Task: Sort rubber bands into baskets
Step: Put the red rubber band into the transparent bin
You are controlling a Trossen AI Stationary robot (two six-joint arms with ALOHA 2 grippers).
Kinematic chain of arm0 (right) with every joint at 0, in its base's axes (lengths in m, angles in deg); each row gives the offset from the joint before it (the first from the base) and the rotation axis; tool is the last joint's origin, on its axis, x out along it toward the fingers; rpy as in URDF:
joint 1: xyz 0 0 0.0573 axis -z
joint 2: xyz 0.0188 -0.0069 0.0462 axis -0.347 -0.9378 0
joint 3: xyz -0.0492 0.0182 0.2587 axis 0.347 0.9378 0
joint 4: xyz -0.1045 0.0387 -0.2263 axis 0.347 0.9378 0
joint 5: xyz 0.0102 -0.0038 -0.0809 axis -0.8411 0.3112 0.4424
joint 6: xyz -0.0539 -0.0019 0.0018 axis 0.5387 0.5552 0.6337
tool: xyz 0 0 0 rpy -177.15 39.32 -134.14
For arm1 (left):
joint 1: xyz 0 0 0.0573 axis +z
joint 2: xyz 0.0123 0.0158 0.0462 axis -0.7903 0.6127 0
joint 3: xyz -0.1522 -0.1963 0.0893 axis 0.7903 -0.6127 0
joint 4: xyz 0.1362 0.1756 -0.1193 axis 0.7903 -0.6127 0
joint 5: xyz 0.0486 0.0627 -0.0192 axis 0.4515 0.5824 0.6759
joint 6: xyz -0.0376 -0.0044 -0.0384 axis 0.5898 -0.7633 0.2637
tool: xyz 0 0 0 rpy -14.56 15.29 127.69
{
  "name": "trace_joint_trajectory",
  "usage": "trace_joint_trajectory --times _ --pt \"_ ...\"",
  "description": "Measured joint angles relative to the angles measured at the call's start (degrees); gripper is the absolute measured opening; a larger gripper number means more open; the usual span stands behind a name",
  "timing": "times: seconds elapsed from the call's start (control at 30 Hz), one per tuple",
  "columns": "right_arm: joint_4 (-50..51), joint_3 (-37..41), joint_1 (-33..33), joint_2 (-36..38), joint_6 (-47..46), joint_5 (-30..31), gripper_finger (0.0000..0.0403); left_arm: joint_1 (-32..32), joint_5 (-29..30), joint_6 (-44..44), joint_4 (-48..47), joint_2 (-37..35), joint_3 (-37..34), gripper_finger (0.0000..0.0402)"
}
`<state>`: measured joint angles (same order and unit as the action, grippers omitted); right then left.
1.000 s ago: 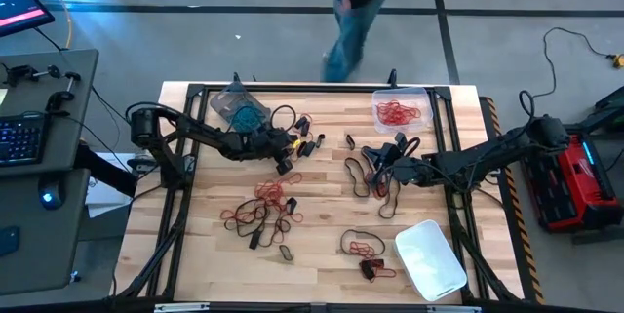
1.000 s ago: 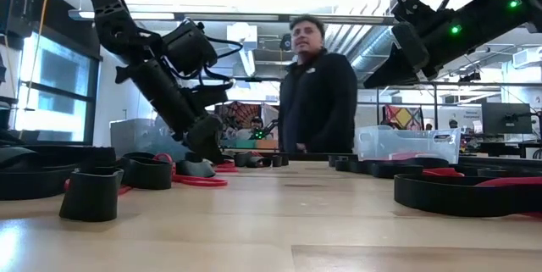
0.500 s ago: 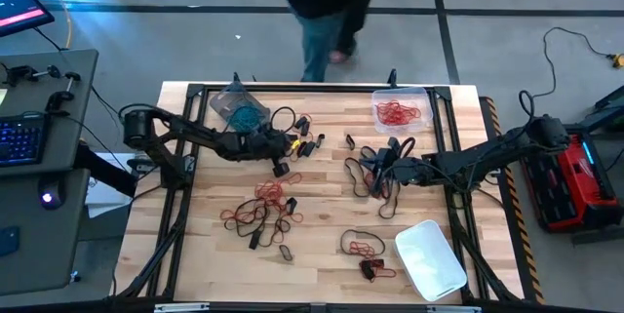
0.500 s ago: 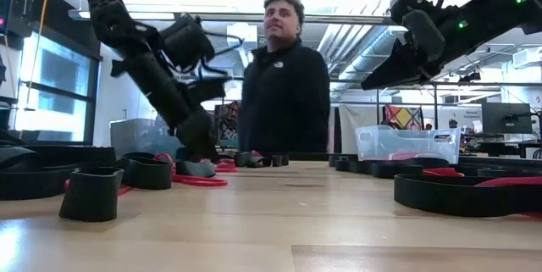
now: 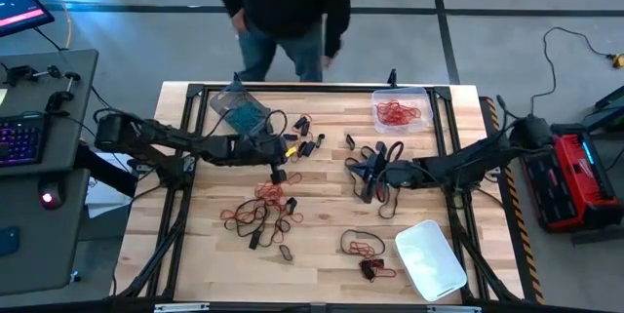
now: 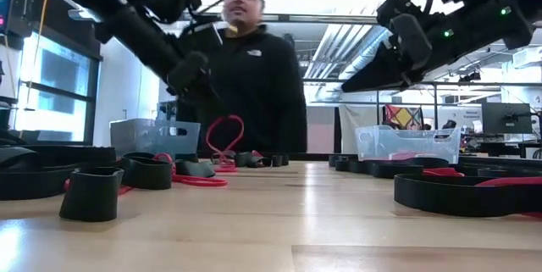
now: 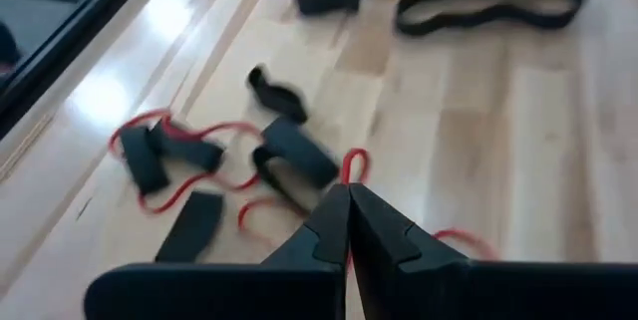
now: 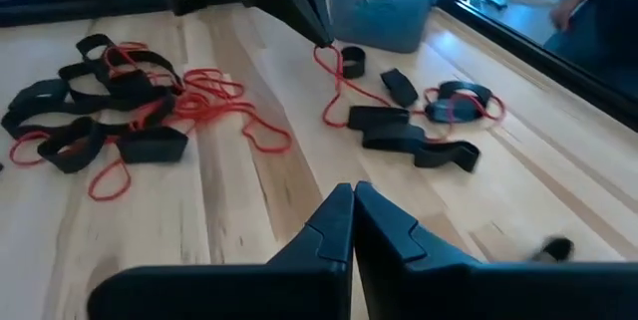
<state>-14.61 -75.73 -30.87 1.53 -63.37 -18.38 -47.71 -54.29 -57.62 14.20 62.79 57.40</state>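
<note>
Wooden table (image 5: 322,254), left end effector (image 6: 193,67) raised, clamped on red rubber band (image 6: 222,141).

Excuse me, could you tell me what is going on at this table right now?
The robot is sorting rubber bands into baskets. Its left end effector is shut on a red rubber band, lifted off the table near the grey-tinted basket. The right end effector, shut, hovers over the middle. A person stands behind the table.

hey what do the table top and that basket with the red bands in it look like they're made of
Table top: pale wood planks, it seems; grain and seams show, with a slight sheen. Basket holding red rubber bands: probably clear glossy plastic, since the wood shows through it.
</note>
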Motion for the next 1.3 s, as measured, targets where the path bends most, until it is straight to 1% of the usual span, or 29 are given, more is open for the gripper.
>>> trace_joint_trajectory --times 0.07,0.13,0.27,0.43,0.53,0.67,0.77,0.93,1.0,1.1,1.17,1.23,1.3 --pt "-3.3 0.0 0.0 -2.3 1.0 -0.3 0.0006 -1.1 0.0 0.7 0.2 -0.6 0.0 0.0000" --pt "-6.6 0.0 0.0 -4.6 1.1 -0.4 0.0020 -2.1 0.0 1.7 0.9 -0.9 0.0 0.0000" --pt "-9.1 -2.1 0.0 -8.9 1.0 -0.4 0.0071 -3.7 0.0 3.2 3.3 -0.9 0.0 0.0000" --pt "-9.1 -8.6 0.3 -14.2 1.1 0.2 0.0135 -5.2 0.5 4.4 7.8 -0.9 0.0 0.0000" --pt "-7.7 -12.8 1.1 -16.9 1.6 0.0 0.0153 -6.0 0.9 4.5 9.4 -0.9 0.0 0.0000" --pt "-3.8 -17.7 2.5 -20.1 3.6 -0.4 0.0156 -7.3 0.9 4.4 10.6 -0.9 0.0 0.0000" --pt "-2.4 -20.8 3.5 -22.1 4.4 -2.3 0.0156 -8.2 0.9 4.4 11.6 -0.9 0.0 0.0000" --pt "0.1 -25.6 4.3 -24.8 4.9 -8.6 0.0153 -9.5 0.9 4.4 13.5 -0.9 0.1 0.0000" --pt "3.4 -27.3 4.3 -25.3 5.0 -8.4 0.0140 -9.9 0.9 4.4 14.6 -0.9 0.1 0.0000" --pt "9.6 -29.6 4.3 -25.5 4.9 -4.7 0.0101 -10.4 0.9 4.4 15.1 -0.9 0.1 0.0000" --pt "12.5 -30.7 4.3 -25.5 4.3 -2.5 0.0062 -10.5 0.9 4.1 14.9 -0.9 0.1 0.0000" --pt "13.2 -31.5 4.4 -25.5 4.5 -2.0 0.0021 -10.9 0.9 2.9 14.9 -0.9 0.1 0.0000" --pt "13.1 -32.2 4.3 -25.5 5.8 -2.0 0.0009 -11.2 0.9 2.4 14.9 -0.9 0.1 0.0000"
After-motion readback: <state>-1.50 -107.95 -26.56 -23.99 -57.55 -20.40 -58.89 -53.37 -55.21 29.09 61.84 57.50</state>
